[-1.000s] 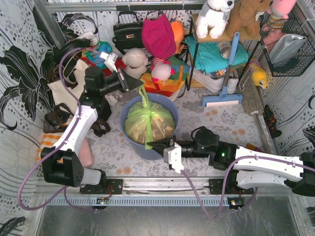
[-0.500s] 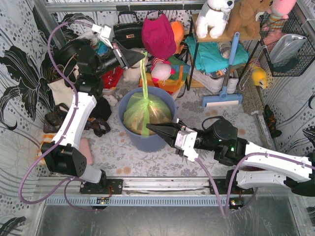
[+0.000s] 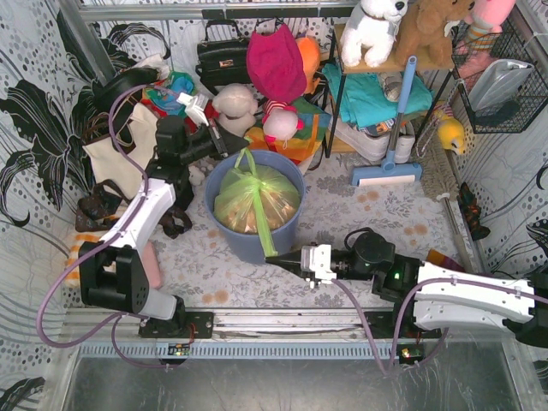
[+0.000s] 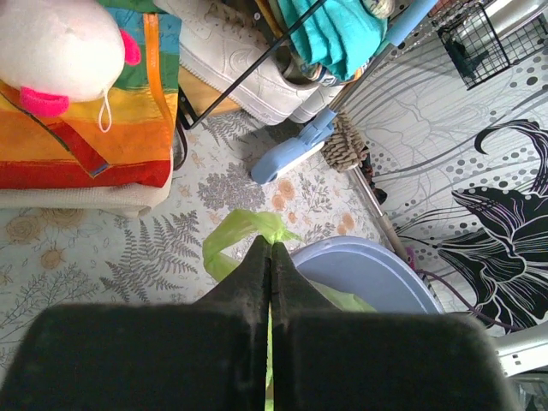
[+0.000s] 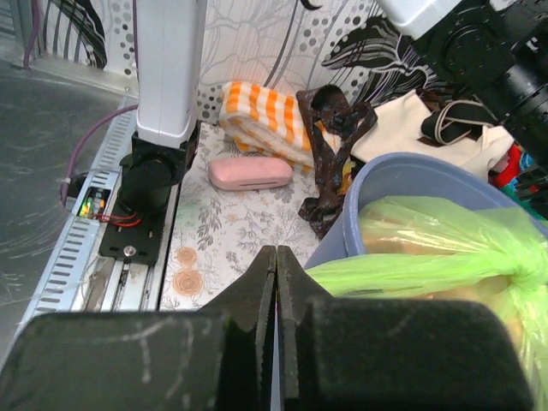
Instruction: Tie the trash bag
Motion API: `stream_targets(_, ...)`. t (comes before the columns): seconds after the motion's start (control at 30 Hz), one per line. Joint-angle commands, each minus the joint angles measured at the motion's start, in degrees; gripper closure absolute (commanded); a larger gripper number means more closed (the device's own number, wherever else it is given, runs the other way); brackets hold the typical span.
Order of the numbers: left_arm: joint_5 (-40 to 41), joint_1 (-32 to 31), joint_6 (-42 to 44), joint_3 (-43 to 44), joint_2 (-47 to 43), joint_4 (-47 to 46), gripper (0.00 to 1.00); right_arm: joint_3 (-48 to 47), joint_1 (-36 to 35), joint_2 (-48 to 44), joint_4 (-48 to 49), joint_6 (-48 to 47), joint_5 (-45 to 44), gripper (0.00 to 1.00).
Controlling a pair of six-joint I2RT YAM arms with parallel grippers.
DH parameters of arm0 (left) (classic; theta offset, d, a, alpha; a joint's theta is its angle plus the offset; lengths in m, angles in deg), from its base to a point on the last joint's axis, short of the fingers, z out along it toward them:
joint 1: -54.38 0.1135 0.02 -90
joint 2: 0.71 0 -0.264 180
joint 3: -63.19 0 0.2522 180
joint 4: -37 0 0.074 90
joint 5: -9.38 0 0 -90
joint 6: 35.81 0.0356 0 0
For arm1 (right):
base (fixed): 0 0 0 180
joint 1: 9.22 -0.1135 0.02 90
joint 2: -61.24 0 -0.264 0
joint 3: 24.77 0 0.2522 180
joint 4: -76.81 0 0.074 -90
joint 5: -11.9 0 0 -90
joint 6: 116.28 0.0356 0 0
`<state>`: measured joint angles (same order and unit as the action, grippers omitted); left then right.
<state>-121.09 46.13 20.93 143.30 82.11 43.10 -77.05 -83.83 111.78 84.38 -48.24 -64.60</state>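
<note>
At the left side of the tabletop point(image 3: 385, 205), the left end effector point(image 3: 233, 148) has its fingers pressed together on a green tail of the trash bag point(image 3: 255, 199), just beyond the far rim of the blue-grey bin point(image 3: 224, 235). The trash bag sits inside that bin, neck gathered, tan paper showing through. Nearer the bases on the right, the right end effector point(image 3: 276, 257) is clamped on a second tail stretched over the bin's near rim.

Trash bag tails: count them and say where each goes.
2. The rear tail runs back to the left fingers; the front tail drapes over the bin's near rim to the right fingers. No more show.
</note>
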Motion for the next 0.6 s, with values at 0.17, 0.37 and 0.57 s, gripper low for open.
stream_targets(0.17,-1.69,-0.01,1.04,3.86,-4.55,-3.77,1.00,-0.96,-0.24,-3.47,1.42,-5.64,1.91,0.27)
stream_targets(0.37,-2.90,-0.01,-0.34,3.09,-5.25,-4.78,1.00,-3.04,-0.27,-0.19,-1.77,-15.08,-0.47,0.11)
stream_targets(0.57,-3.56,-0.01,-1.27,2.23,-6.07,-5.70,1.00,-2.09,-0.30,3.16,3.57,-20.05,-4.44,0.21)
